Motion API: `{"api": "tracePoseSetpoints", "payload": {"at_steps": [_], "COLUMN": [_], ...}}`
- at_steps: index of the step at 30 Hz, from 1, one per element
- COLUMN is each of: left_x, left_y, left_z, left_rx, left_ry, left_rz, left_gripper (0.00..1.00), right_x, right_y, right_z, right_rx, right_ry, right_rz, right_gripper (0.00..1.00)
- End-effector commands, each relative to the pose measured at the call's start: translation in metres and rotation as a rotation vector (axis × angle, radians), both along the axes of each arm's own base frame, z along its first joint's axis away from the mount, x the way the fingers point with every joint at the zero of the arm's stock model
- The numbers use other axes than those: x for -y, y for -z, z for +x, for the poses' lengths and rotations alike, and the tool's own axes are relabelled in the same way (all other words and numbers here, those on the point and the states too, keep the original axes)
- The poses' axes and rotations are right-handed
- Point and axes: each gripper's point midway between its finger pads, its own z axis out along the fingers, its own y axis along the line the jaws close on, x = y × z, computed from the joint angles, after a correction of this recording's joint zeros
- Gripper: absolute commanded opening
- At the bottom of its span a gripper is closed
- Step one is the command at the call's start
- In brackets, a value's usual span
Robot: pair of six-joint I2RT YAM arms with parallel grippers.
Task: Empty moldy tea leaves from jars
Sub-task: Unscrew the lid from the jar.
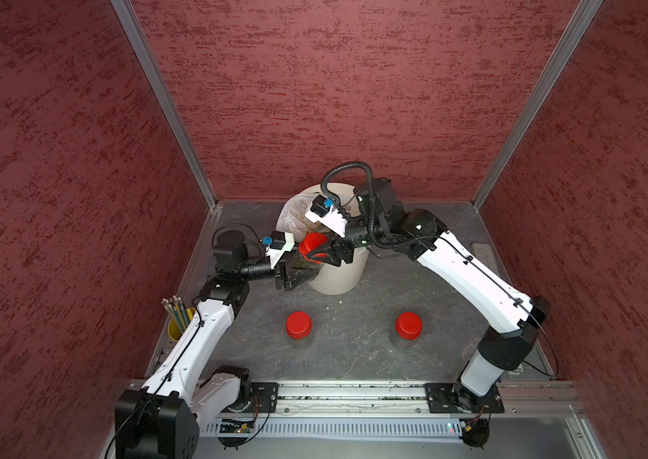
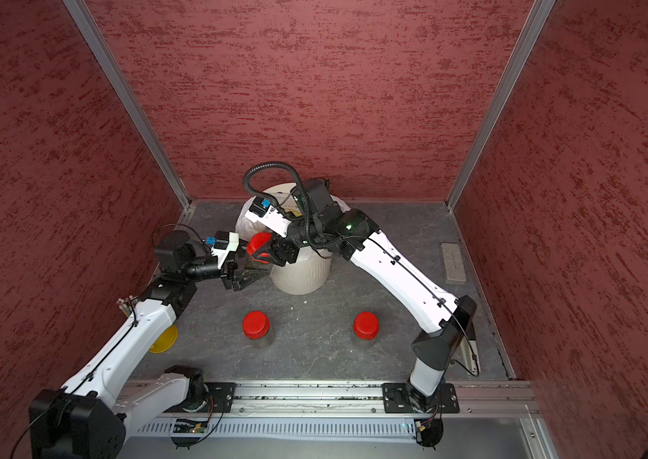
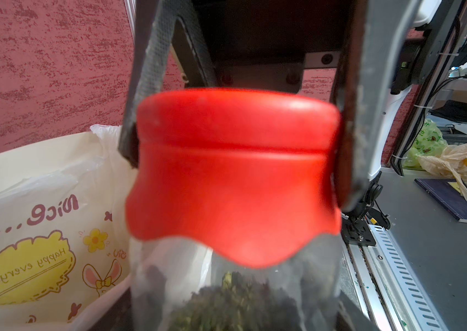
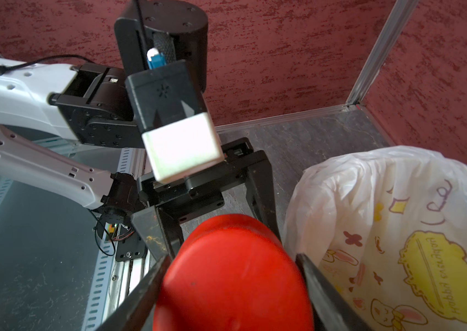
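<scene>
One jar (image 3: 235, 286) is held in the air by the near left rim of the cream bin (image 1: 338, 278). It is clear, with dark green tea leaves (image 3: 235, 306) inside and a red lid (image 1: 312, 243) on top. My left gripper (image 1: 302, 274) is shut on the jar's clear body. From the opposite side my right gripper (image 4: 232, 286) is shut on the lid (image 4: 235, 280), one finger (image 4: 146, 292) against each side. Two more jars (image 1: 298, 325) (image 1: 408, 326) with red lids stand upright on the grey floor in front of the bin, seen in both top views.
A white printed bag (image 4: 398, 229) lines the bin. A yellow cup of pencils (image 1: 179, 322) stands by the left wall under my left arm. A grey block (image 2: 452, 262) lies by the right wall. A metal rail (image 1: 354, 393) runs along the front.
</scene>
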Motion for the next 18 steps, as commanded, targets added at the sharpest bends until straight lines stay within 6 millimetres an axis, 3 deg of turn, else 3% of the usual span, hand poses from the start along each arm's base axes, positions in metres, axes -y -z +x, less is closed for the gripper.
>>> {"api": "tracePoseSetpoints", "payload": {"at_steps": [1, 8, 14, 18], "left_x": [0.000, 0.001, 0.001, 0.001], "left_y": [-0.013, -0.012, -0.011, -0.010], "left_z": [-0.007, -0.008, -0.008, -0.008], "left_rx": [0.017, 0.016, 0.011, 0.009], "left_ry": [0.036, 0.047, 0.049, 0.049], "left_rz": [-0.012, -0.014, -0.014, -0.014], "left_gripper": [0.64, 0.64, 0.64, 0.64], "right_x": [0.007, 0.013, 0.016, 0.013], "right_y": [0.000, 0.007, 0.003, -0.004], "right_z": [-0.008, -0.024, -0.026, -0.020], "right_rx": [0.092, 0.123, 0.154, 0.155], "right_ry": [-0.114, -0.267, -0.275, -0.241], "right_rz": [-0.036, -0.091, -0.091, -0.071], "right_gripper": [0.40, 0.48, 0.53, 0.62]}}
